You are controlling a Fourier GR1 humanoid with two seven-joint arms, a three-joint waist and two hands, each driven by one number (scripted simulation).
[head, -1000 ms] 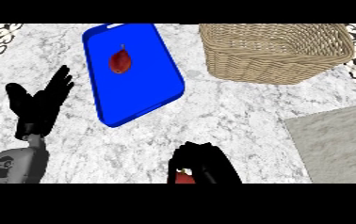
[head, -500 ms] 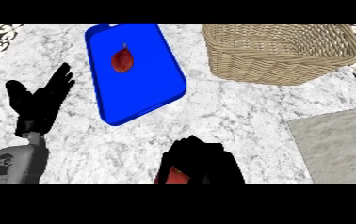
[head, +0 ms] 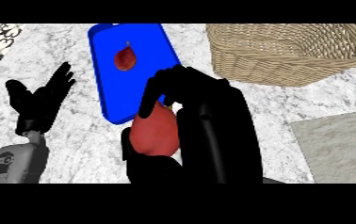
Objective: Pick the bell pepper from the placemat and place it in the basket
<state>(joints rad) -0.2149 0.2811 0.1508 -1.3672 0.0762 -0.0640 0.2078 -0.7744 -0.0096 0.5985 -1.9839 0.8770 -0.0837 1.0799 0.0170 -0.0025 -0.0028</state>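
My right hand (head: pixel 208 124) rises from the lower edge toward the tray (head: pixel 149 44), now showing far more of the red bell pepper (head: pixel 156 132) it clutches.

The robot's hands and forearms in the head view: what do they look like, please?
Both hands are plain black with slim fingers and a thumb. The left hand joins a grey forearm that carries a small dark marking near the view's edge. The right hand fills the middle of the view; its forearm does not show. No cables are visible.

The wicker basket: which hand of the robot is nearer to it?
Right. The right hand is just below-left of the basket; the left hand rests open at the view's far left edge.
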